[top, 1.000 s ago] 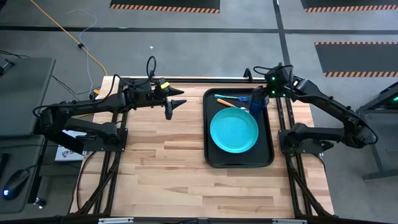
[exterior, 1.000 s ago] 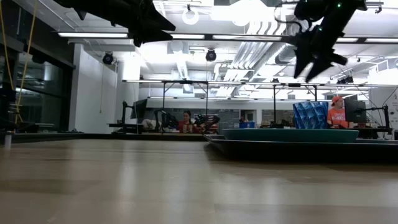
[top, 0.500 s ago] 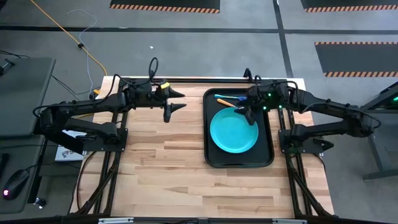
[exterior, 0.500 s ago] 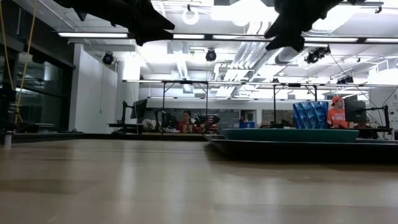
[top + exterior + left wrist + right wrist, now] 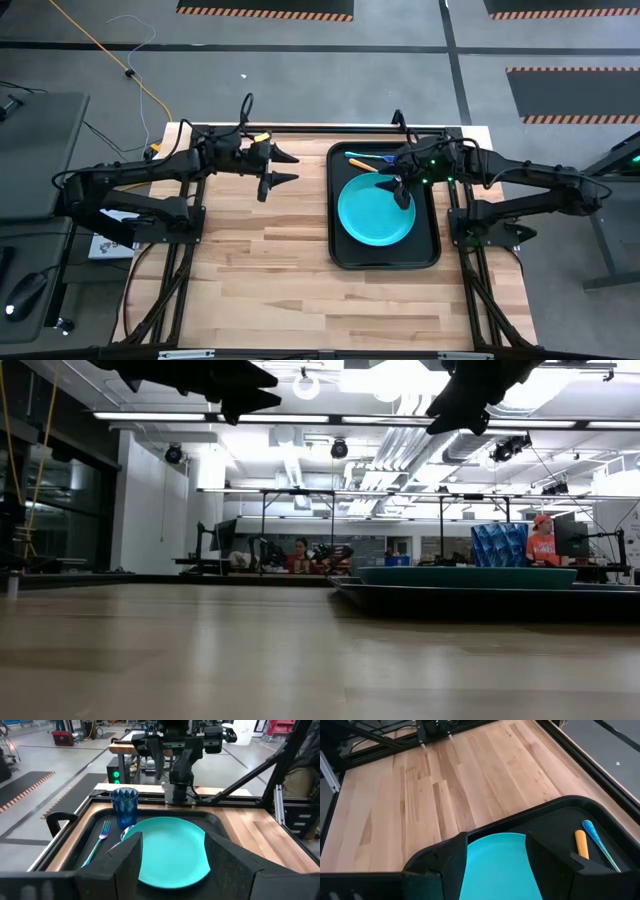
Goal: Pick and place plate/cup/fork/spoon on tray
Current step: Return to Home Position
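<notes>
Above the turquoise plate (image 5: 372,218) rim hangs the right tool (image 5: 399,189), open and empty; the left tool (image 5: 279,168), also open, hovers well apart from the plate.

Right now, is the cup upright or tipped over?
Upright. The cup stands on its base in a corner of the tray, rim level, seen in the left wrist view.

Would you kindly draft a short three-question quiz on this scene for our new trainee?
1. True or false: the cup stands on the plate.
2. Fill in: the left tool, over the table, is ___.
3. What lies under the right tool? A) the table B) the plate C) the floor
Key: 1 false, it stands on the tray; 2 open; 3 B.
</notes>
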`<state>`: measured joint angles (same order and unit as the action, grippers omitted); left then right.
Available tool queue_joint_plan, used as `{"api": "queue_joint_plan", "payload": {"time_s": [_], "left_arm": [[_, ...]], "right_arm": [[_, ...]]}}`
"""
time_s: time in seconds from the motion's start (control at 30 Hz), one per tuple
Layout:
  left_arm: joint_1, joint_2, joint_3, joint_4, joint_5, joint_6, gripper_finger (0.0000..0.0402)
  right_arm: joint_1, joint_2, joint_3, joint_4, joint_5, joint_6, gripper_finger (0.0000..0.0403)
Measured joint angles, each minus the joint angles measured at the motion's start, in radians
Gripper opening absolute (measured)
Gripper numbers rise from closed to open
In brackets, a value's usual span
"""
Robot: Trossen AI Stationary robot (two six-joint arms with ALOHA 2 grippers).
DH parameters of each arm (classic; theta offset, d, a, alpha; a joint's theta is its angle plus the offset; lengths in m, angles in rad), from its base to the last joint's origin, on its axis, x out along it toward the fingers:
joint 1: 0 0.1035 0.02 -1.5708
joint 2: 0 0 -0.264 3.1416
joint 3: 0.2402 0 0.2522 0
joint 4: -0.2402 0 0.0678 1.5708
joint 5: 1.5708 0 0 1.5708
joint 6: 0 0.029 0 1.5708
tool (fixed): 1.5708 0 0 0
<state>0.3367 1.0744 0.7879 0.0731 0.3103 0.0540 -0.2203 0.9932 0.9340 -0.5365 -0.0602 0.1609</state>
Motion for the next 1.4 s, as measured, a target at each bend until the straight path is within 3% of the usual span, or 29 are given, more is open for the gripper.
{"api": "queue_joint_plan", "payload": {"time_s": [0.27, 0.4, 0.53, 0.7, 0.8, 1.0, 1.3, 1.4], "left_arm": [[0.000, -0.012, 0.000, 0.001, -0.069, -0.024, 0.0202], [-0.023, -0.026, 0.000, -0.010, -0.075, 0.001, 0.0182], [-0.054, -0.057, -0.014, -0.033, -0.101, 0.053, 0.0118], [-0.058, -0.141, -0.144, 0.022, -0.107, 0.062, 0.0012], [-0.044, -0.209, -0.255, 0.120, -0.108, 0.050, 0.0014], [-0.020, -0.334, -0.393, 0.215, -0.107, 0.005, 0.0003], [-0.020, -0.436, -0.517, 0.277, -0.084, -0.027, 0.0000], [-0.020, -0.451, -0.554, 0.325, -0.084, -0.045, 0.0000]], "right_arm": [[0.000, 0.000, 0.000, -0.024, 0.000, 0.003, 0.0193], [0.000, 0.001, 0.000, -0.057, -0.012, 0.004, 0.0190], [0.001, 0.001, 0.000, -0.107, -0.021, 0.006, 0.0156], [0.020, 0.000, 0.000, -0.179, -0.021, 0.015, 0.0058], [0.040, -0.001, 0.000, -0.194, -0.022, 0.037, 0.0010], [0.112, -0.043, 0.000, -0.193, -0.012, 0.064, 0.0011], [0.305, -0.205, -0.002, -0.191, 0.198, 0.144, 0.0002], [0.382, -0.277, -0.080, -0.093, 0.258, 0.154, 0.0001]]}}
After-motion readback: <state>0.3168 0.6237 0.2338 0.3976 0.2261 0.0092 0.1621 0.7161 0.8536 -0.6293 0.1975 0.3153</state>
